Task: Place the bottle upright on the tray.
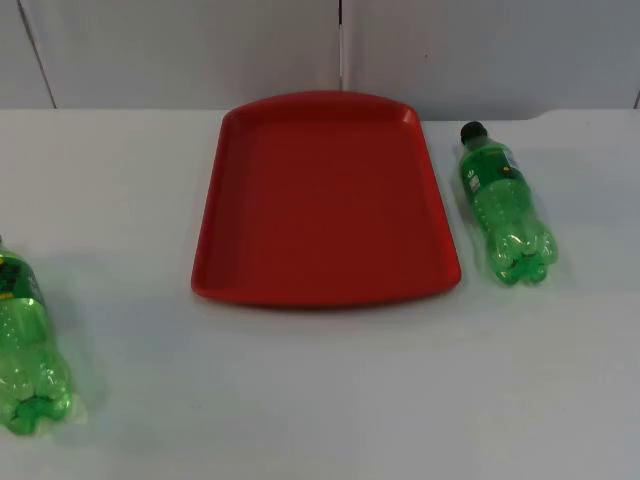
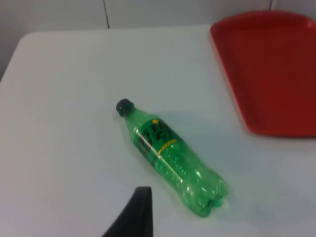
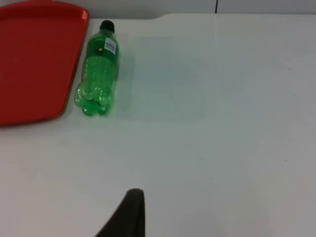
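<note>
A: Top view gives us the white table first, with the red tray bare at the middle of its far edge.

B: Two green bottles, both lying flat. One sits just beside the tray's right edge, dark cap toward the wall; the other lies at the table's left edge.

A: So nothing's started, I'd say; this is the approach step.

B: Left gripper hangs high and short of its bottle, right gripper well back from its own. How far either is open, I cannot tell.

A: Next call: descend, close around a bottle's body, then tip it base-down onto the tray
</note>
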Motion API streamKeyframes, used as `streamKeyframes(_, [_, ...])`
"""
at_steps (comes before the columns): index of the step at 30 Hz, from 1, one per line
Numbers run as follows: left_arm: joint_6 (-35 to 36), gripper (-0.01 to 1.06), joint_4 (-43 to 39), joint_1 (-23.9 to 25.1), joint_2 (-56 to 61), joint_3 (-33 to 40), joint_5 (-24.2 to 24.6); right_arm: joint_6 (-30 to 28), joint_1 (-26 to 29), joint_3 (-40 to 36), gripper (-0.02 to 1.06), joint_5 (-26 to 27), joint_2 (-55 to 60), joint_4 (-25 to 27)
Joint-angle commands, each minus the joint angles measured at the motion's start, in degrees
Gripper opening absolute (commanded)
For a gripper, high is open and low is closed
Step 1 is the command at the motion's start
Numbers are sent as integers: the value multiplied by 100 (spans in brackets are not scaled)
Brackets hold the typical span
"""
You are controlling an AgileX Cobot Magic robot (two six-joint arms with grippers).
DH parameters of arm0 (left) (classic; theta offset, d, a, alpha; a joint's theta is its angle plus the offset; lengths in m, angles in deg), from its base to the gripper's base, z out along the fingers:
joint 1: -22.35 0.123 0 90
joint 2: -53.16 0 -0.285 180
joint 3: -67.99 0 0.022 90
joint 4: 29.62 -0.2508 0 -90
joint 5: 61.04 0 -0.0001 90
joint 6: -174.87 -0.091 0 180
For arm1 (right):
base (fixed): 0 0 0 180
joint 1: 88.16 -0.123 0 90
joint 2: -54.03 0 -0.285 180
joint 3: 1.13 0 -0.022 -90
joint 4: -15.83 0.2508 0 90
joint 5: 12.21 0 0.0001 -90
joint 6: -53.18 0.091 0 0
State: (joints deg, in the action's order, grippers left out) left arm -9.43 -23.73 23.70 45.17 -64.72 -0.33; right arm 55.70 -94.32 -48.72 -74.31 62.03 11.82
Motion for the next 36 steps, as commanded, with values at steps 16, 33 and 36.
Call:
streamKeyframes(16, [22, 105, 317, 8, -1124, -683, -452, -34, 36, 0, 105, 48, -21, 14])
streamKeyframes(33, [22, 105, 694, 8, -2726, -1249, -741, -34, 36, 0, 105, 48, -21, 14])
streamKeyframes(36, [22, 105, 694, 8, -3106, -1363, -854, -34, 36, 0, 105, 48, -21, 14])
